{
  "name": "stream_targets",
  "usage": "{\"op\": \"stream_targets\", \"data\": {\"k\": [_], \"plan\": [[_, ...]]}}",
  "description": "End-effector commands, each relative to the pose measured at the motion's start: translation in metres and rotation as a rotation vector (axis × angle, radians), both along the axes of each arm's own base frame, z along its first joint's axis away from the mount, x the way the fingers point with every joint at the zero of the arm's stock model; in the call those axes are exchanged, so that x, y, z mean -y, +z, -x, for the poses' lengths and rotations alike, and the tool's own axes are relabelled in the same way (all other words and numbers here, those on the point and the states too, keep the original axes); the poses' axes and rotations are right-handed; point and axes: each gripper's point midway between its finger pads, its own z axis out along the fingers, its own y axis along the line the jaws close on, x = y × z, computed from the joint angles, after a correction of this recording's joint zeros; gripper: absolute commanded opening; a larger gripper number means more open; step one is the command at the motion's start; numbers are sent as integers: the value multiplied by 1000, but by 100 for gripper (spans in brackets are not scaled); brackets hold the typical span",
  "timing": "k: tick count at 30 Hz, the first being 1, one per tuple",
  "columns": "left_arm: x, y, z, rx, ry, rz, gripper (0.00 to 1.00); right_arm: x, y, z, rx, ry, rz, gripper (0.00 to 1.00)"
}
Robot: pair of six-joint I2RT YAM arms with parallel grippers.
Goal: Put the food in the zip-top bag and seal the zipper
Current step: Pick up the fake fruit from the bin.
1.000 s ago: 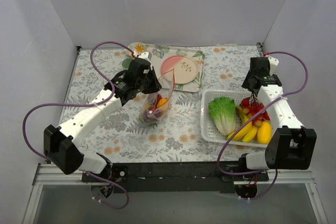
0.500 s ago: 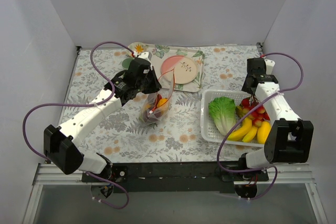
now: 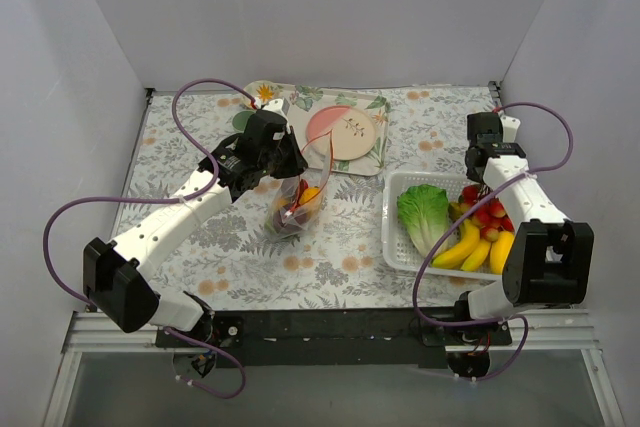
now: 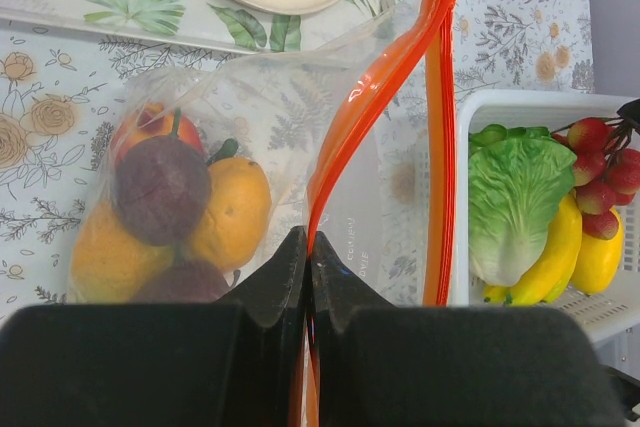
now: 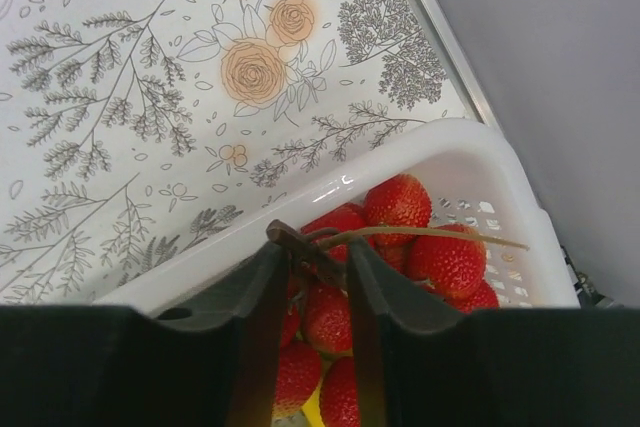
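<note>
**Overhead view.** The left gripper (image 3: 296, 167) is at the top edge of the clear, floppy plastic zip-top bag (image 3: 298, 205). The bag sits near the middle of the floral-printed table cover (image 3: 200, 137), just in front of the leaf-patterned tray (image 3: 300, 102) and left of the white slotted plastic basket (image 3: 393, 237). The right gripper (image 3: 484, 179) is over the basket's far right corner. From here I cannot tell how either pair of jaws stands.

**Left wrist view.** The left gripper (image 4: 308, 247) is clenched on the thin red-orange zipper strip (image 4: 365, 122). The mouth is unsealed: the second strip runs well apart to the right, and the two meet only at the far end. Through the plastic show several round toy fruits (image 4: 160, 187): two dark purple, two orange-yellow and one red-and-yellow. A green toy lettuce (image 4: 510, 197) and yellow toy bananas (image 4: 550, 257) lie in the basket.

**Right wrist view.** The right gripper (image 5: 312, 257) is closing on the brown stem of a bunch of small red toy fruits (image 5: 440, 257) with dotted skin. The bunch is inside the basket's corner. It still rests there.
</note>
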Motion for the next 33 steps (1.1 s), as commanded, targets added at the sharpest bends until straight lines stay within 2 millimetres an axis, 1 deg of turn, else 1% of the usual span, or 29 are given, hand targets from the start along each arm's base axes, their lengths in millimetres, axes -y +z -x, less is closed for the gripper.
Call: {"op": "stream_targets", "data": {"k": [1, 3, 4, 5, 6, 8, 14, 20, 21, 23, 24, 25, 27, 28, 30, 31, 33], "plan": [[-1, -2, 0, 6, -3, -8, 0, 5, 8, 1, 11, -14, 41, 27], [-2, -2, 0, 5, -3, -9, 0, 4, 15, 2, 24, -10, 43, 17], [-2, -2, 0, 6, -2, -10, 0, 4, 17, 2, 27, -10, 44, 16], [-2, -2, 0, 5, -2, -10, 0, 4, 19, 4, 22, -9, 45, 7], [-2, -2, 0, 5, -2, -10, 0, 4, 22, 5, 28, -8, 44, 4], [-2, -1, 0, 7, -2, -9, 0, 4, 28, 8, 32, -9, 46, 1], [-2, -3, 0, 3, 3, -13, 0, 3, 41, 18, 54, -2, 45, 1], [-2, -4, -1, 1, 4, -13, 0, 1, 61, 29, 82, 5, 44, 1], [-2, -5, 0, -1, 4, -15, 0, 1, 70, 28, 104, 8, 43, 1], [-2, -4, -1, 2, 5, -14, 0, 1, 77, 32, 108, 8, 46, 1], [-2, -4, -1, -1, 7, -16, 0, 1, 87, 32, 132, 12, 47, 1], [-3, -3, -1, 2, 8, -14, 0, 0, 91, 34, 130, 16, 46, 1], [-2, -3, -1, 1, 9, -13, 0, -1, 106, 36, 160, 20, 42, 1], [-2, -3, -1, 1, 10, -12, 0, -2, 118, 36, 182, 28, 37, 1], [-2, -3, -1, -1, 11, -9, 0, -6, 133, 36, 213, 40, 29, 1], [-2, -3, -1, -3, 10, -9, 0, -8, 146, 36, 233, 46, 25, 1], [-2, -2, -1, 1, 14, -9, 0, -14, 159, 35, 258, 65, 22, 1]]}}
